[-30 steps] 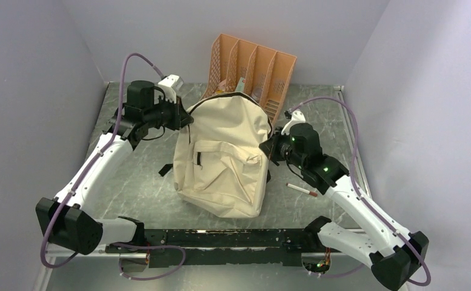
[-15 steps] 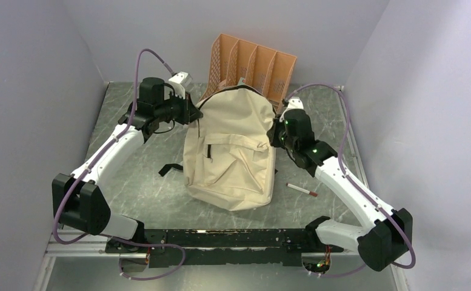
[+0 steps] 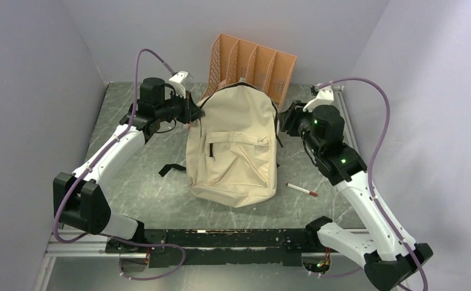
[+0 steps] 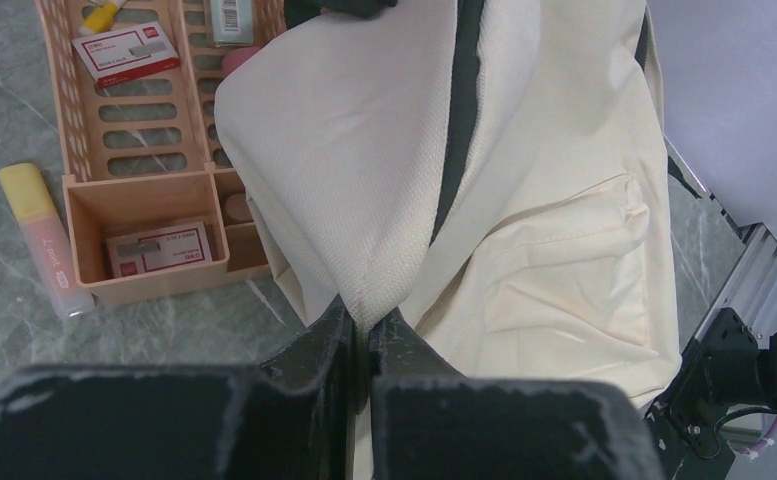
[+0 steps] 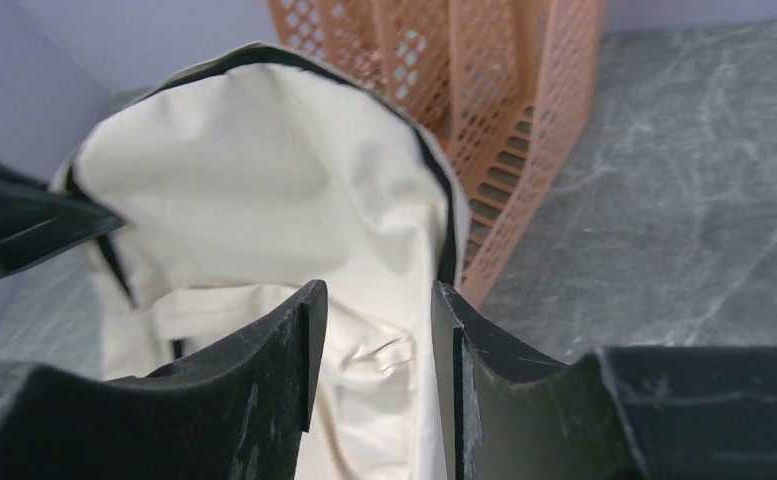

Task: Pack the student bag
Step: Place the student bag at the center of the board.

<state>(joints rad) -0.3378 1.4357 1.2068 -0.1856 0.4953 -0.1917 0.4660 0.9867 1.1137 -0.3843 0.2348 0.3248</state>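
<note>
A large soft beige fabric backpack [image 3: 236, 151] lies front-up in the middle of a grey marbled table [image 3: 142, 182], its top propped against an orange plastic mesh file organizer [image 3: 251, 63] at the far edge. The left gripper [image 4: 369, 335] pinches a fold of cloth at the backpack's far-left shoulder, fingers pressed together on it. The right gripper [image 5: 377, 300] hangs just beside the far-right shoulder, fingers spread and empty. This looks like steadying the backpack for opening, so next the right gripper likely needs to grasp the dark zipper or the opposite rim.
</note>
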